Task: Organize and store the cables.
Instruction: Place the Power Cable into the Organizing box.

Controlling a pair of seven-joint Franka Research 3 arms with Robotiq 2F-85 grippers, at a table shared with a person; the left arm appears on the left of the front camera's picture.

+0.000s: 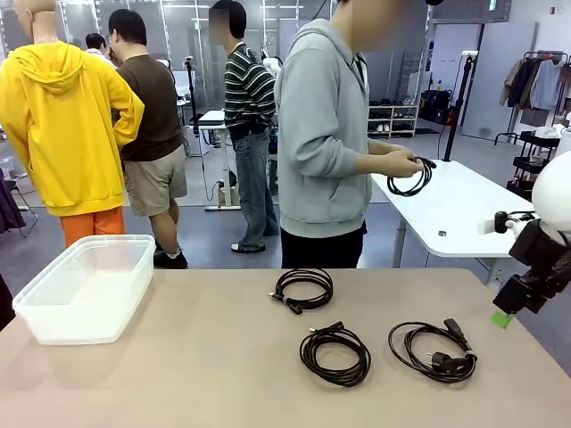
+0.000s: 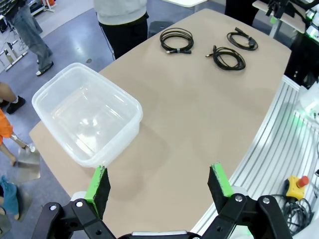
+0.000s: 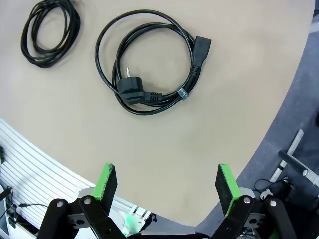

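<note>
We find three thin black cords, each wound in a round coil, on the tan table [image 1: 178, 374], lower centre to lower right of the front view. They are the far coil [image 1: 303, 290], the middle coil [image 1: 335, 355] and the plugged coil [image 1: 433, 352]. A fourth coil [image 1: 410, 178] is in the person's hands [image 1: 399, 165], upper right. The clear plastic bin [image 1: 89, 259] sits at lower left, well apart. The left gripper [image 2: 159, 174] and right gripper [image 3: 164, 174] both stand spread wide, pinching nothing. We judge the cords light, limp and apt to unwind. They are best seized across the bundled strands at a coil's rim, clear of the hard plugs.
</note>
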